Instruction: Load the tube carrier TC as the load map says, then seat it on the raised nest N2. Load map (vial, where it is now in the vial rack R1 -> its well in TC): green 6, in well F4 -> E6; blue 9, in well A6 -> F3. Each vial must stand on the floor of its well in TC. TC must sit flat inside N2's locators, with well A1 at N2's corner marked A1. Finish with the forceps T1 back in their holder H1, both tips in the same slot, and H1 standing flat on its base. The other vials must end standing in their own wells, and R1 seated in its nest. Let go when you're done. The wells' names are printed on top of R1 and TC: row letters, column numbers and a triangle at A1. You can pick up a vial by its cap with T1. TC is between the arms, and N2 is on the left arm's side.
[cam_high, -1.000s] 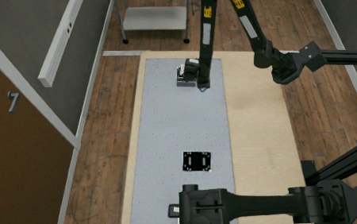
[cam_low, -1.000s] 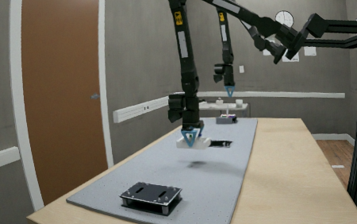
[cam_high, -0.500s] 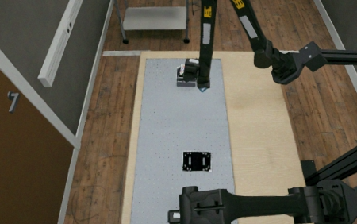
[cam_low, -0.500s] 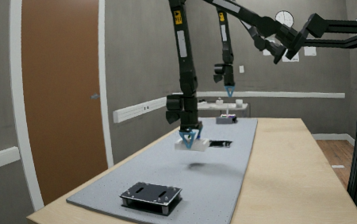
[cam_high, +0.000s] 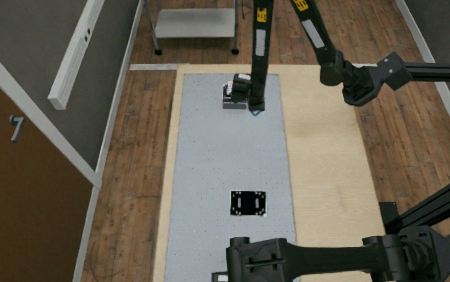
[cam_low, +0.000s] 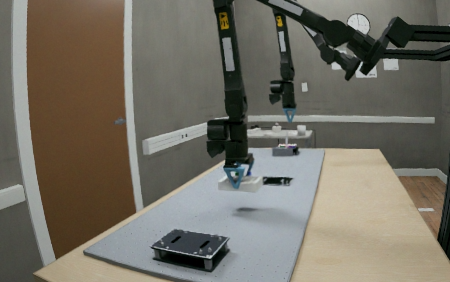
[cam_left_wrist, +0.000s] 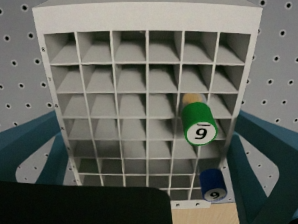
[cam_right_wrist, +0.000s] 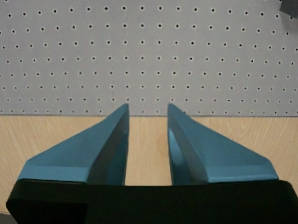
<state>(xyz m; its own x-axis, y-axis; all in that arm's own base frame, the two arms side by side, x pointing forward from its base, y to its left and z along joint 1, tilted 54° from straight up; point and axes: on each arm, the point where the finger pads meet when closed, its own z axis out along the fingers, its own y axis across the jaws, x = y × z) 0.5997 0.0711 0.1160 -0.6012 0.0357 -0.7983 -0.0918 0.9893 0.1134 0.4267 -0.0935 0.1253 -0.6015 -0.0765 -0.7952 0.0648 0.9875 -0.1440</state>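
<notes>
My left fingers (cam_low: 234, 176) are teal blue, and so are my right ones (cam_low: 289, 115) (cam_right_wrist: 148, 107). Between the left pair I see the pale grey-white carrier (cam_low: 241, 184) (cam_left_wrist: 148, 19) with its grid pattern, one cap (cam_left_wrist: 200, 125) green, another (cam_left_wrist: 213, 185) dark blue (the green has a black 6 on white, the blue a black 9). The mat (cam_high: 220, 155) (cam_low: 200, 220) (cam_left_wrist: 20, 85) (cam_right_wrist: 150, 50) is grey, dotted with dark holes; the table (cam_high: 325, 150) (cam_low: 350, 220) (cam_left_wrist: 205, 215) (cam_right_wrist: 148, 145) is pale tan, faintly grained.
</notes>
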